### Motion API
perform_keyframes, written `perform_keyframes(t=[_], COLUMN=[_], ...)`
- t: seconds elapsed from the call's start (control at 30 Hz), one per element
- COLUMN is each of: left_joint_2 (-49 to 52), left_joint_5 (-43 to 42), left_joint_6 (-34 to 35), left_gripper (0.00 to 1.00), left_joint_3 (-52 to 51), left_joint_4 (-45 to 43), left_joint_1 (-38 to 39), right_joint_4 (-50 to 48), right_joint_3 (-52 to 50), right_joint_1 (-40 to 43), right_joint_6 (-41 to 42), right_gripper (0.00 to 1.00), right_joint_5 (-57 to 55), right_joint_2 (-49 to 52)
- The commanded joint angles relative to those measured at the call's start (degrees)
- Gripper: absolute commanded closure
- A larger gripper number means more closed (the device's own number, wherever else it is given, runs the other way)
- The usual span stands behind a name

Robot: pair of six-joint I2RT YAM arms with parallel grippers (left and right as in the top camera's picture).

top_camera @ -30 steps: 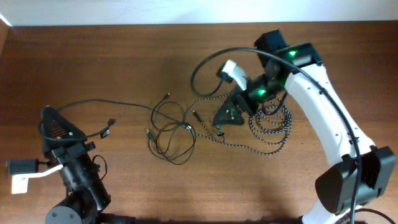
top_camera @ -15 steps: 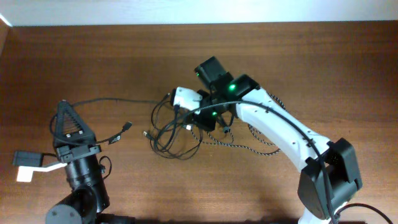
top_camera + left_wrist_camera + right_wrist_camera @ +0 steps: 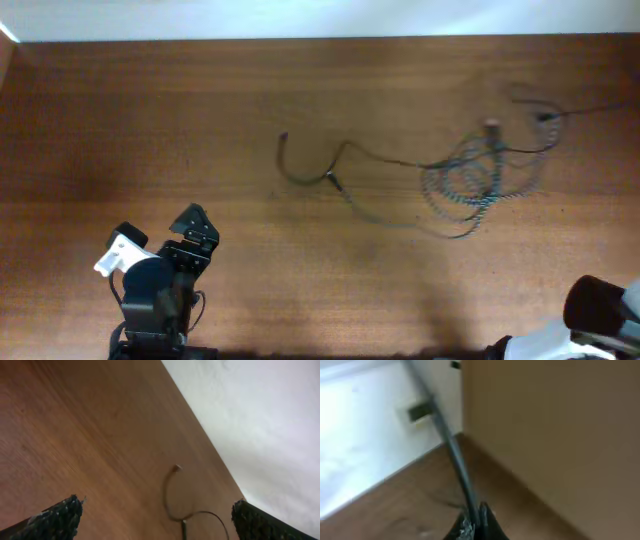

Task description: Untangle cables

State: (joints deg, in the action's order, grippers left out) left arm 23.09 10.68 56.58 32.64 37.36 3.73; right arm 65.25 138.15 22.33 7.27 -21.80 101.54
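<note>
From overhead, the left gripper [image 3: 192, 222] sits at the near left of the table [image 3: 150, 100], jaws spread with nothing in them. The thin cable [image 3: 310, 178] lies well ahead of it and to its right. Its free end is closest, and it curves away toward a braided cable [image 3: 470, 185] heaped further right. That heap is blurred, so the crossings cannot be read. One strand [image 3: 590, 108] leaves it toward the far right edge. Of the right arm [image 3: 600, 305] only the base shows here.

In the left wrist view, the fingers [image 3: 57, 519] stand wide apart. The thin cable's plug end hooks round on bare wood ahead, roughly between them, with nothing in the way.

The right wrist view is blurred. The right gripper [image 3: 472, 527] is pinched tight on a dark cable [image 3: 447, 440], which rises straight from the fingertips, seemingly taut. Behind it are a pale wall and a brown panel.

These cables look light and limp and should slide easily on the wood. The free end looks the safest place to pinch. Pulling hard on the heap could tighten any knot.
</note>
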Motion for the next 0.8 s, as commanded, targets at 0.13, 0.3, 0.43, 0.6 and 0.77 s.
perform_keyframes(t=[0.13, 0.3, 0.43, 0.6, 0.77], left_joint_2=[-0.1, -0.1, -0.1, -0.1, -0.1], left_joint_5=[-2.6, -3.0, -3.0, -2.8, -3.0], left_joint_6=[-0.6, -0.6, -0.6, -0.7, -0.6], left_gripper=[0.01, 0.01, 0.01, 0.01, 0.01], left_joint_3=[0.0, 0.0, 0.0, 0.0, 0.0], left_joint_4=[1.4, 3.3, 3.5, 4.3, 5.4], left_joint_1=[-0.1, -0.1, -0.1, -0.2, -0.1], right_joint_4=[-9.7, -14.0, -7.0, -13.4, -15.0], right_joint_3=[-0.2, 0.1, -2.3, -5.6, -8.0], right_joint_1=[-3.9, -35.3, -41.5, -40.7, -8.3], right_joint_6=[4.2, 4.2, -21.0, -32.4, -19.0], right_gripper=[0.96, 0.96, 0.96, 0.96, 0.96], right_joint_5=[89.1, 82.4, 31.2, 19.8, 3.1], right_joint_2=[-0.9, -1.6, -0.6, -4.2, -3.5])
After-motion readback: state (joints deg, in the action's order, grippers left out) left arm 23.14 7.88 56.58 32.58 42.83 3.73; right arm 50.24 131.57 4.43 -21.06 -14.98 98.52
